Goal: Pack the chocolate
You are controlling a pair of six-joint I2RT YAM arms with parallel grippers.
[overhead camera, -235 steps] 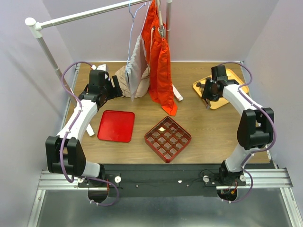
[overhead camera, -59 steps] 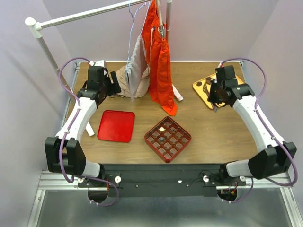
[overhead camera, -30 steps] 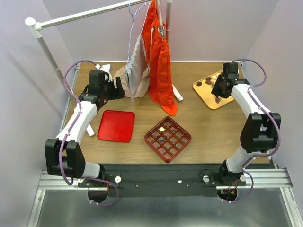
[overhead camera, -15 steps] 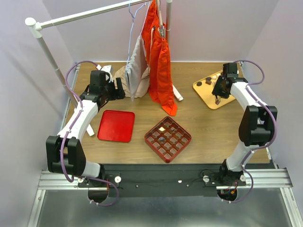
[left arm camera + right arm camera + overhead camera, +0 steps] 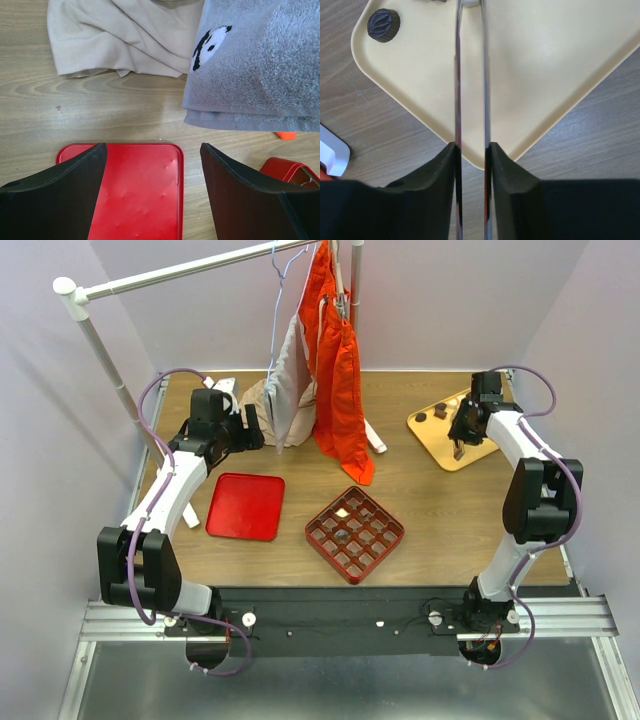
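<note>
A robot lab cell: plain lilac walls around a wooden table.

Chocolate lies on far-right tray; gridded box right of lid.

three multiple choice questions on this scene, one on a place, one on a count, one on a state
1. The right hand is over: A a yellow tray B a blue bowl C a green plate.
2. Chocolates showing in the red box: A none B two C six.
3. The left hand is: A open B shut on a chocolate C shut on cloth.
1 A, its tongs reach over the tray. 2 B, one white and one dark sit in cells. 3 A, its fingers stand wide apart, nothing between.
</note>
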